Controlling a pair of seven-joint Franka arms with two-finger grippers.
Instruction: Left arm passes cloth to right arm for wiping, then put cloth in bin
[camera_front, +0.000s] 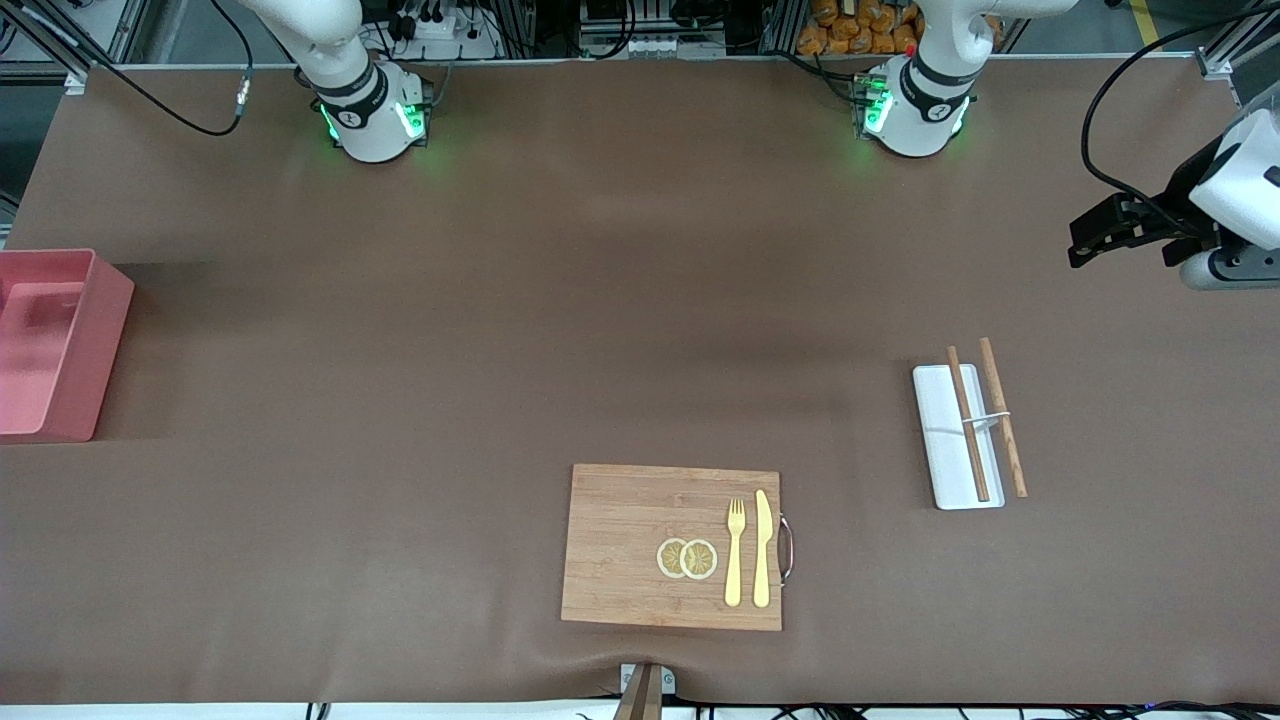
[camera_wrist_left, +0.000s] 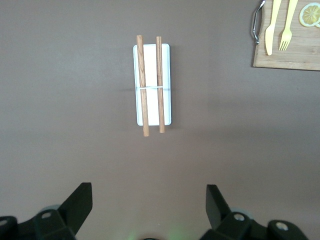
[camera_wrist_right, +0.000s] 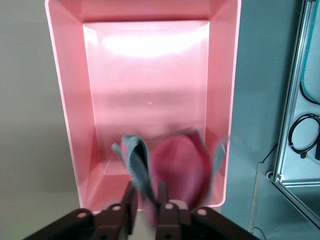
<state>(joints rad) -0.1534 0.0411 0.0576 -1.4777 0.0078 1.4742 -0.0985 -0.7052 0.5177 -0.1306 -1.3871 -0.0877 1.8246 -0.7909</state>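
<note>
Cloth (camera_wrist_right: 170, 167) shows only in the right wrist view, where the right gripper (camera_wrist_right: 147, 202) has its jaws pinching it over the pink bin (camera_wrist_right: 65, 100). It is folded, grey outside, red-pink inside. The left gripper (camera_wrist_left: 149, 202) waits over the tabletop (camera_front: 500, 330) near the chopsticks (camera_wrist_left: 152, 82), jaws spread.

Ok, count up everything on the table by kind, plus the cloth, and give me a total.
Bin: 1
Cloth: 1
Board: 1
Lemon slices: 2
Fork: 1
Knife: 1
Tray: 1
Chopsticks: 2
Total: 10
</note>
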